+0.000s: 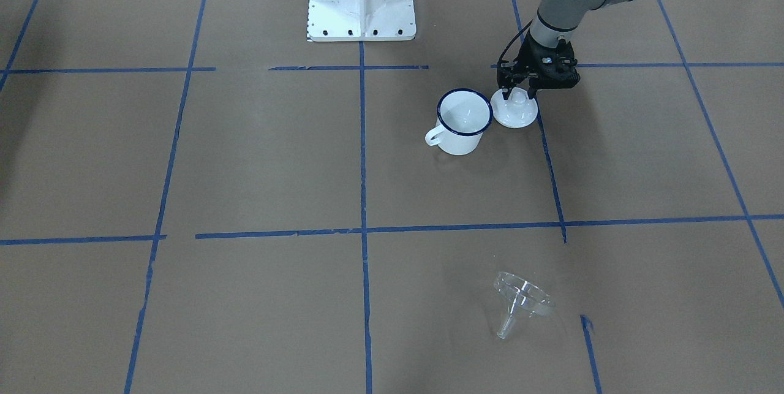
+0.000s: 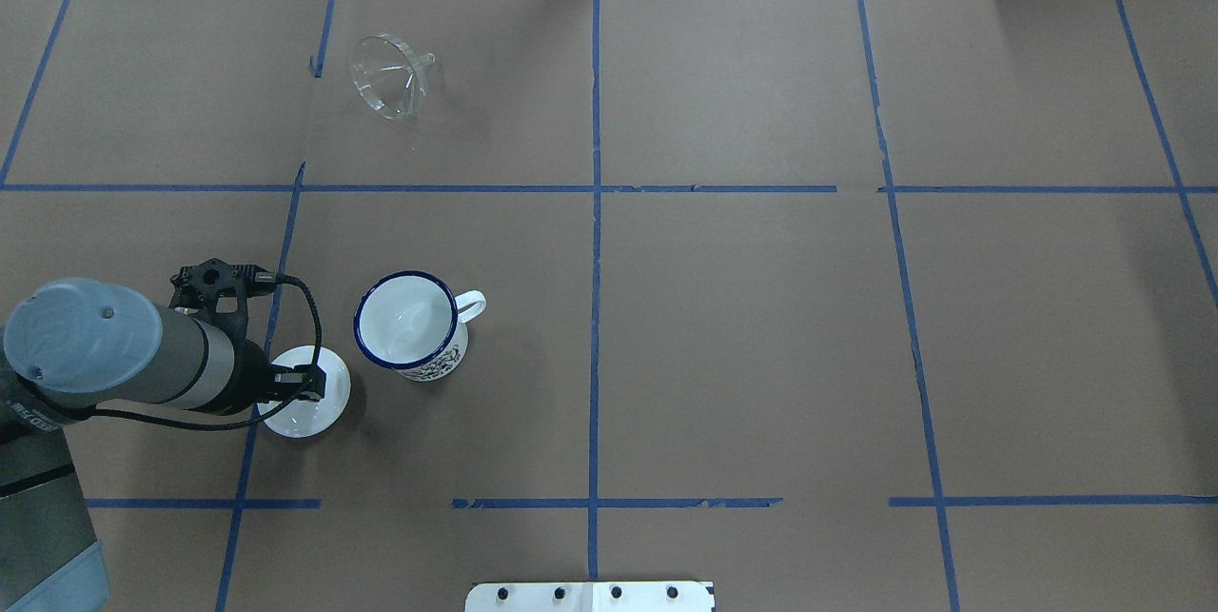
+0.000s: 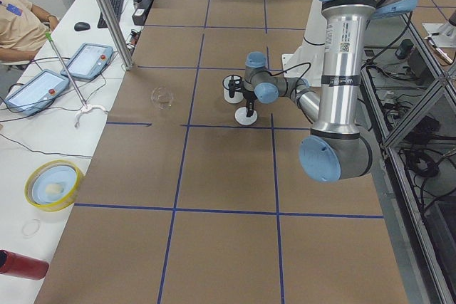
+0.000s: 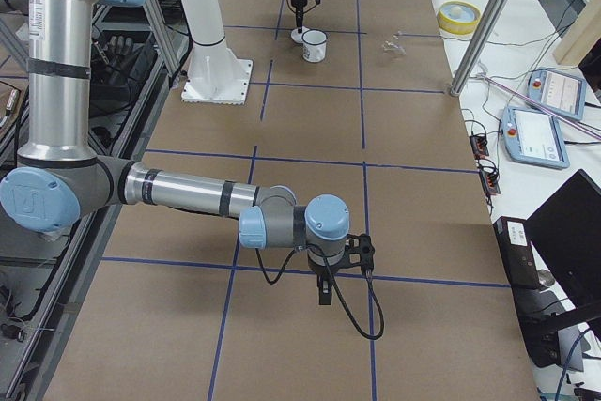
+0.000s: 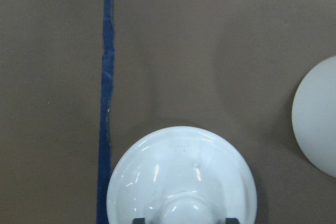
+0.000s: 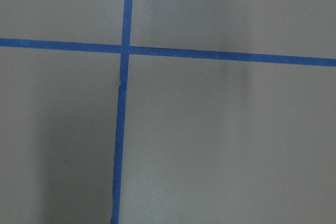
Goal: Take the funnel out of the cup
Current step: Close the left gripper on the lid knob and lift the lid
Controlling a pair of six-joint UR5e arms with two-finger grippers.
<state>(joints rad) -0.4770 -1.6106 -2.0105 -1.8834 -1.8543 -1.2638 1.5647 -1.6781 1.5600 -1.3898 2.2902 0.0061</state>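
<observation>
The funnel (image 1: 522, 299) lies tipped on its side on the worktop (image 1: 245, 155), well apart from the cup (image 1: 463, 121), which stands upright. The left hand (image 1: 519, 95) straddles the knob of a white lid (image 1: 517, 114) just beside the cup, fingers narrow; whether they grip it I cannot tell. The right hand (image 4: 325, 293) hangs far away, its state impossible to tell

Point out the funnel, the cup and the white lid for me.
funnel (image 2: 385, 79): overhead view, on its clear bowl.
cup (image 2: 409, 325): overhead view, on its white inside.
lid (image 1: 517, 116): front-facing view, on its flat brim.
</observation>
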